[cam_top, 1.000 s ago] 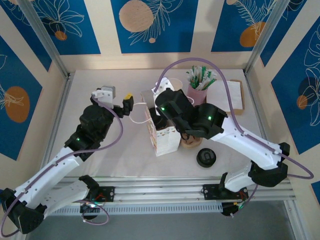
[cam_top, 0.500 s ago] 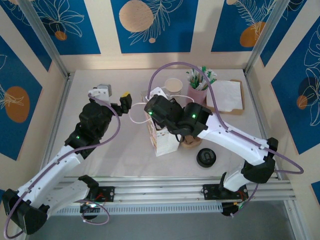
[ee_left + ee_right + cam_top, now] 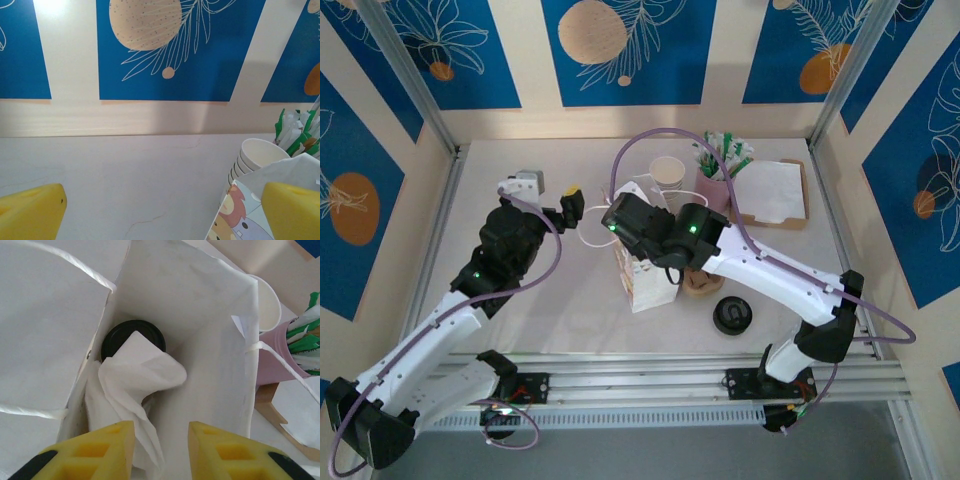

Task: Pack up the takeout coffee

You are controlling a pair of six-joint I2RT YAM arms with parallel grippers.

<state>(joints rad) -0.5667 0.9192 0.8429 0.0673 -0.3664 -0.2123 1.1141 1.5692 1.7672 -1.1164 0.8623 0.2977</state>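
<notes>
Okay, right tool (image 3: 160, 434) narrowly parted, empty; gift bag (image 3: 200, 315) just below it, takeout coffee (image 3: 131, 335) inside, partly under tissue (image 3: 142, 372); left tool (image 3: 160, 210) wide, empty.

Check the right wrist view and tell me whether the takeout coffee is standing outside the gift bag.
No, the takeout coffee shows its black lid deep inside the gift bag, partly covered by a crumpled white napkin.
</notes>
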